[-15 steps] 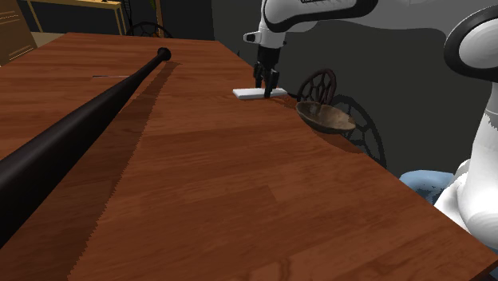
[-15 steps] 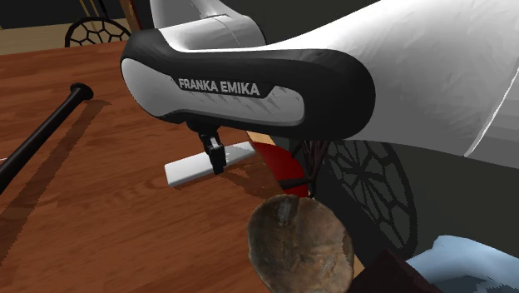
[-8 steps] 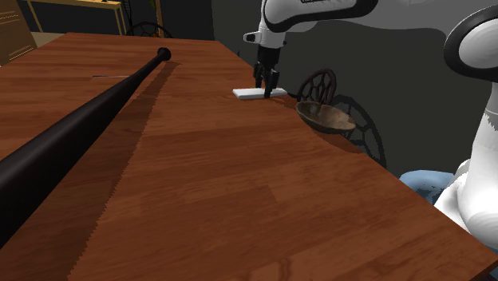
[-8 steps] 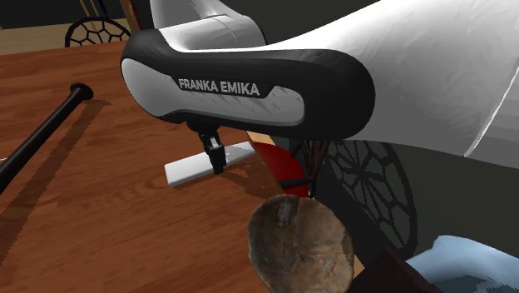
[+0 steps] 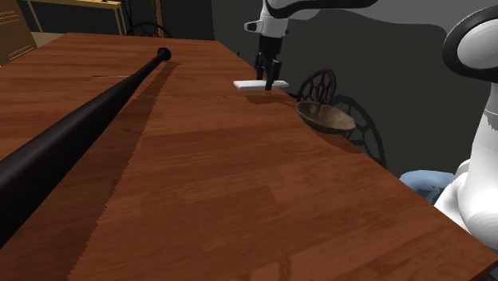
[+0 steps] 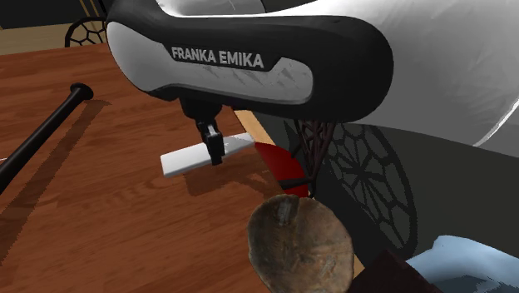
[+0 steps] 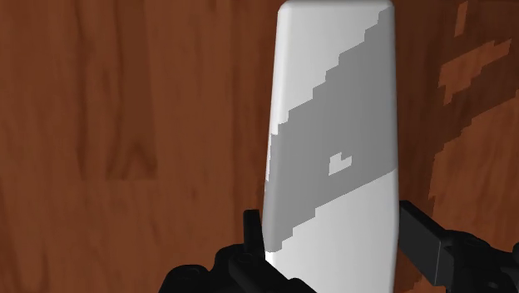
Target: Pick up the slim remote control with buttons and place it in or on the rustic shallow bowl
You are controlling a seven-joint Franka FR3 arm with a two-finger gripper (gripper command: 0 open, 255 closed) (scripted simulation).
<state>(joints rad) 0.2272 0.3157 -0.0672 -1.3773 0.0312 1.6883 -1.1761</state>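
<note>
A slim plain white remote control [image 5: 247, 83] [image 6: 190, 158] hangs level a little above the wooden table [image 5: 199, 184], casting a shadow on the wood below it. My black gripper [image 5: 269, 81] [image 6: 218, 154] is shut around the middle of the remote, pointing straight down. In the wrist view the remote [image 7: 333, 125] runs through my gripper [image 7: 333, 237], with both fingers pressed against its sides. The brown shallow bowl [image 5: 326, 116] [image 6: 298, 241] sits at the table's edge, to the shoulder view's right of the remote and nearer the camera.
A long black baseball bat [image 5: 80, 120] [image 6: 42, 133] lies across the table on the shoulder view's left. A dark chair back with a round lattice [image 5: 319, 84] stands just beyond the table's edge by the bowl. A red object [image 6: 279, 166] lies beside that edge.
The gripper has risen with the remote in it, lifting the remote off the table. The bowl and the bat have not moved.
</note>
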